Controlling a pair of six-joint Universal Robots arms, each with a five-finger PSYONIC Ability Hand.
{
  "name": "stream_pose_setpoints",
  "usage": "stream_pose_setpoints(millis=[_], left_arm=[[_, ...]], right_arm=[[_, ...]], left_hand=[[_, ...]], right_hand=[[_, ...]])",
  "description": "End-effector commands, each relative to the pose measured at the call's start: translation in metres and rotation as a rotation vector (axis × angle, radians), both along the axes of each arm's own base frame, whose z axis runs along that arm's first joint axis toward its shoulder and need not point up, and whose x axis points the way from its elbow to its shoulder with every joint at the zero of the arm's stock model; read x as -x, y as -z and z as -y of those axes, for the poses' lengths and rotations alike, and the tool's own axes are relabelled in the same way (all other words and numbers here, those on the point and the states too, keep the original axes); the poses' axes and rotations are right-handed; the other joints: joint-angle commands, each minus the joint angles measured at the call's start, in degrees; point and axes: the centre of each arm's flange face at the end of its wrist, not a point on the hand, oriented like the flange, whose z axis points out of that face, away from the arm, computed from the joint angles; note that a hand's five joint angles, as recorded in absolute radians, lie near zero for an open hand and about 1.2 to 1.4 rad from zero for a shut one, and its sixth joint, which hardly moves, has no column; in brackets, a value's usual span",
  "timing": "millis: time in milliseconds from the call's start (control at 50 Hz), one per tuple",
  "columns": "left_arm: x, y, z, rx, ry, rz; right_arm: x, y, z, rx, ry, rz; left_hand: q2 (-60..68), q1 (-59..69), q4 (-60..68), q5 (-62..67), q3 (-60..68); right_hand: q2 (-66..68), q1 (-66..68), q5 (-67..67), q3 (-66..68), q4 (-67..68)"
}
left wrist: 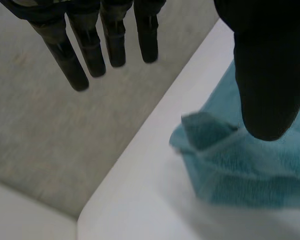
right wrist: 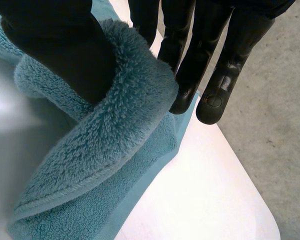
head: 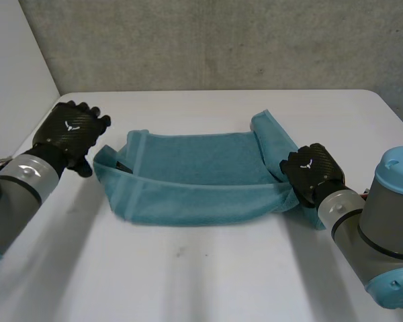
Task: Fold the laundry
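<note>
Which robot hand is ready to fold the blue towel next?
Right. The right hand pinches the towel at its right end between thumb and fingers; the left hand is open beside the other end, holding nothing.

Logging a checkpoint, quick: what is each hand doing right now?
Left hand: open, holding nothing, beside the towel.
Right hand: shut on the towel, pinching its end.

Teal towel (head: 195, 178), loosely folded, mid-table.
</note>
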Motion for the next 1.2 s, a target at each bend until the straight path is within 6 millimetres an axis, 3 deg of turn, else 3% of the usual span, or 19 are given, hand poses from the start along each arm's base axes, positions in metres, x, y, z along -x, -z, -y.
stream_pose_setpoints(millis=[20, 200, 300, 500, 600, 640, 740, 860, 940, 960, 980, 1000, 1020, 1200], left_arm=[[-0.008, 0.006, 0.007, -0.035, 0.148, -0.020], [-0.017, 0.033, 0.025, -0.114, 0.145, -0.011], [-0.018, 0.055, 0.036, -0.153, 0.147, 0.050], [-0.017, 0.072, 0.041, -0.170, 0.155, 0.090], [-0.017, 0.078, 0.043, -0.183, 0.151, 0.091], [-0.018, 0.082, 0.045, -0.192, 0.143, 0.093], [-0.018, 0.085, 0.044, -0.202, 0.141, 0.096], [-0.018, 0.087, 0.041, -0.210, 0.145, 0.097], [-0.018, 0.088, 0.041, -0.210, 0.143, 0.097], [-0.018, 0.088, 0.041, -0.207, 0.146, 0.098], [-0.017, 0.087, 0.042, -0.204, 0.150, 0.100], [-0.017, 0.087, 0.042, -0.204, 0.150, 0.100], [-0.017, 0.087, 0.041, -0.200, 0.149, 0.109], [-0.011, 0.085, 0.037, -0.185, 0.171, 0.122]], right_arm=[[0.002, 0.001, 0.002, -0.002, 0.008, -0.001], [0.003, 0.001, 0.002, -0.004, 0.012, -0.002], [0.003, 0.002, 0.001, -0.008, 0.009, -0.004], [0.003, 0.002, 0.001, -0.008, 0.009, -0.003], [0.003, 0.003, 0.002, -0.008, 0.011, -0.003], [0.003, 0.003, 0.002, -0.008, 0.011, -0.003], [0.003, 0.002, 0.003, -0.004, 0.014, -0.002], [0.007, -0.003, 0.010, 0.014, 0.057, 0.003], [0.009, -0.007, 0.013, 0.021, 0.082, 0.002], [0.010, -0.007, 0.014, 0.023, 0.086, 0.002], [0.010, -0.007, 0.014, 0.023, 0.086, 0.002], [0.010, -0.007, 0.014, 0.023, 0.086, 0.002], [0.010, -0.008, 0.014, 0.025, 0.085, 0.005], [0.009, -0.005, 0.011, 0.012, 0.080, -0.001]], left_hand=[[19.22, 18.52, 19.17, 18.98, 19.35], [19.58, 18.89, 19.54, 19.35, 19.72], [13.05, 12.35, 13.00, 12.81, 13.18], [11.34, 10.65, 11.30, 11.11, 11.48], [15.88, 15.19, 15.84, 15.65, 16.02], [23.91, 23.22, 23.87, 23.68, 24.05], [26.13, 25.44, 26.09, 25.90, 26.27], [52.81, 52.11, 52.76, 52.57, 52.94], [58.92, 58.23, 58.88, 58.69, 59.06], [55.78, 55.09, 55.74, 55.55, 55.91], [31.60, 30.91, 31.56, 31.37, 31.74], [31.36, 30.67, 31.32, 31.13, 31.49], [7.54, 6.85, 7.50, 7.31, 7.68], [7.97, 7.28, 7.93, 7.74, 8.11]], right_hand=[[12.30, 24.51, 12.98, 11.78, 11.63], [12.20, 24.40, 12.88, 11.67, 11.52], [12.20, 24.40, 12.88, 11.67, 11.52], [12.20, 24.40, 12.88, 11.67, 11.52], [12.20, 24.40, 12.88, 11.67, 11.52], [12.20, 24.40, 12.88, 11.67, 11.52], [12.30, 24.51, 12.98, 11.78, 11.63], [12.30, 24.51, 12.98, 11.78, 11.63], [12.30, 24.51, 12.98, 11.78, 11.63], [12.30, 24.51, 12.98, 11.78, 11.63], [12.30, 24.51, 12.98, 11.78, 11.63], [12.30, 24.51, 12.98, 11.78, 11.63], [12.30, 24.51, 12.98, 11.78, 11.63], [12.30, 24.51, 12.98, 11.78, 11.63]])
